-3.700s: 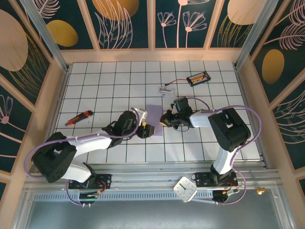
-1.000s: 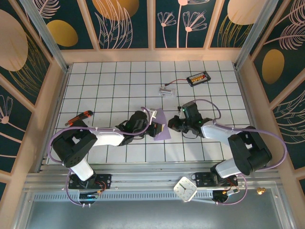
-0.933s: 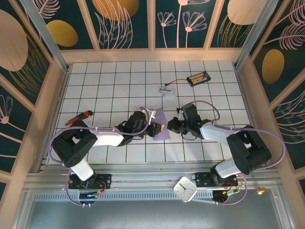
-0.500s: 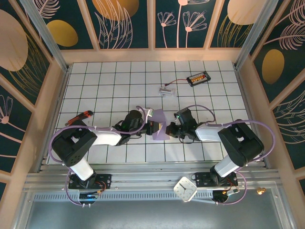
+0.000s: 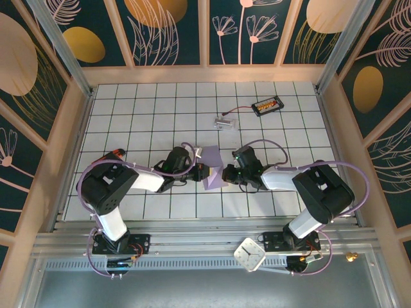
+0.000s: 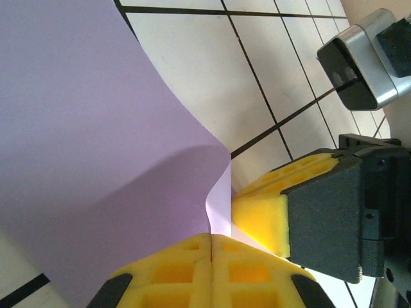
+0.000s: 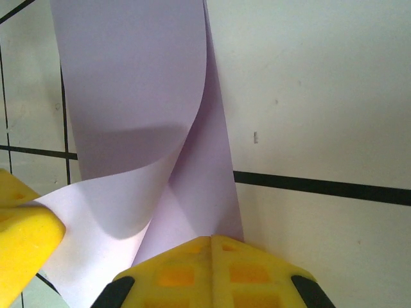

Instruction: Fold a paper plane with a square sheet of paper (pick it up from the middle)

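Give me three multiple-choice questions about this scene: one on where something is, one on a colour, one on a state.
1. Where is the thin lavender paper sheet?
A. Mid-table, between the left gripper and the right gripper
B. Against the far wall
C. On the metal rail

2. What colour are the foam finger pads?
A. Blue
B. Yellow
C. Green

3. How does the sheet lie?
A. Flat
B. Crumpled into a ball
C. Bowed up, held from both sides

Answers: 1 A, the top view shows it between both grippers. 2 B, both wrist views show yellow foam. 3 C, the left pads are shut on a curling edge and the right pads hold the flat part down.
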